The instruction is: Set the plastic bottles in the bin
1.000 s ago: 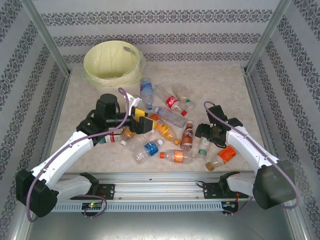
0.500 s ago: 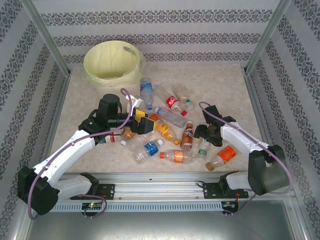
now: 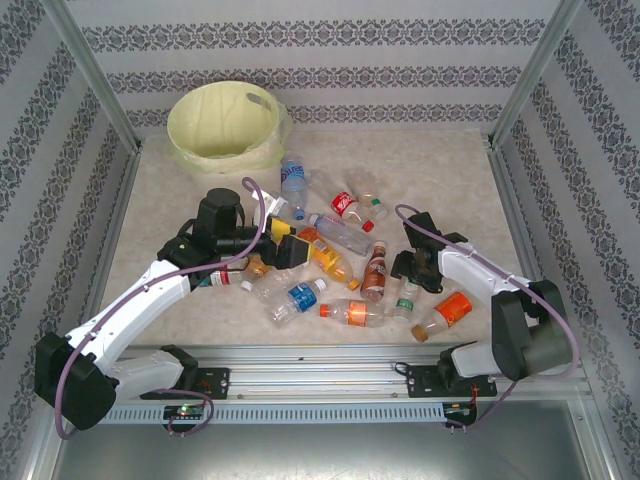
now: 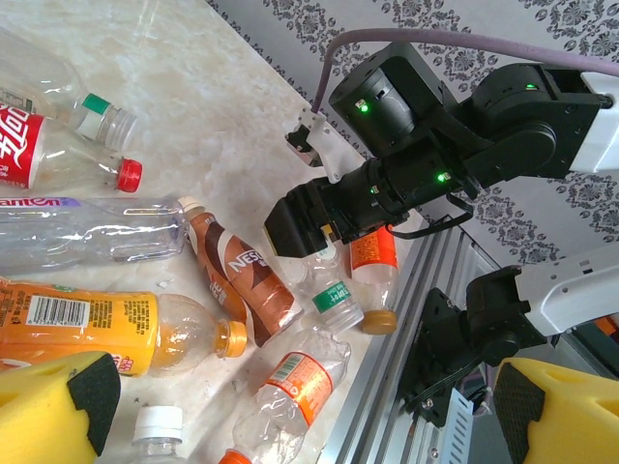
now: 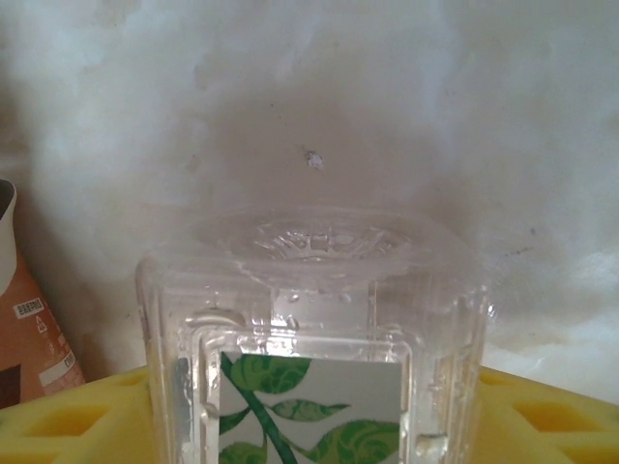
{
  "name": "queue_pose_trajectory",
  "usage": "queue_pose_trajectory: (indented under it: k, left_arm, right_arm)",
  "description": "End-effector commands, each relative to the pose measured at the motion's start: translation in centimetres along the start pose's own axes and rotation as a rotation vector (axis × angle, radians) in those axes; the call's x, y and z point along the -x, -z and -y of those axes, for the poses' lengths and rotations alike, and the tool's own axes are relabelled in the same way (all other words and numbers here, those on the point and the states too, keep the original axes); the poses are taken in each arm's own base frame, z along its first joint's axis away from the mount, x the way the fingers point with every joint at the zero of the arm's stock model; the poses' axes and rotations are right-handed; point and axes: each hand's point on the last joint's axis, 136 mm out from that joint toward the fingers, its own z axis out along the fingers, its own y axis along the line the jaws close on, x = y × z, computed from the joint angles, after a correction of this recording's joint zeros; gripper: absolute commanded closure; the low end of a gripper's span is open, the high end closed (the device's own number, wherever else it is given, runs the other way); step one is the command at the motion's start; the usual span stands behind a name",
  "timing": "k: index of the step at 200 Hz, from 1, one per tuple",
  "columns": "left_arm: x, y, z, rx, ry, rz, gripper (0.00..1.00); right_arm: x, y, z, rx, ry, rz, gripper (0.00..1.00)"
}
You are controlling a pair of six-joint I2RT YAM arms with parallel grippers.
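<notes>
The green-label bottle lies right of centre in the overhead view, at the edge of the heap of plastic bottles. The bin stands well apart at the upper left. My right gripper has a yellow pad on either side of that bottle; I cannot tell whether they press yet. A brown-label bottle lies just left of it and an orange-label bottle at its lower right. My left gripper hangs spread wide over the heap's left. Since a second ago my right elbow has swung in from the lower right; the bottles lie as before.
</notes>
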Motion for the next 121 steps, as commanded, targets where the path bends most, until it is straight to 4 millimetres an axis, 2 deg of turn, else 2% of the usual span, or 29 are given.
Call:
queue_pose_trajectory:
  k: [1,59,121]
  left_arm:
    - [-0.2,-0.2,0.3,-0.004,-0.023,-0.017,0.00]
    - [-0.2,-0.2,0.1,0.012,-0.018,-0.016,0.00]
    - [-0.1,-0.3,-0.1,0.025,-0.007,-0.017,0.00]
  right_arm:
    - [0.3,-0.3,0.7,-0.031,-0.001,0.012,0.35]
    - [0.9,0.9,0.2,0.009,0.023,0.054,0.43]
    - [2.1,5.0,-0.9,0.100,0.057,0.154,0.44]
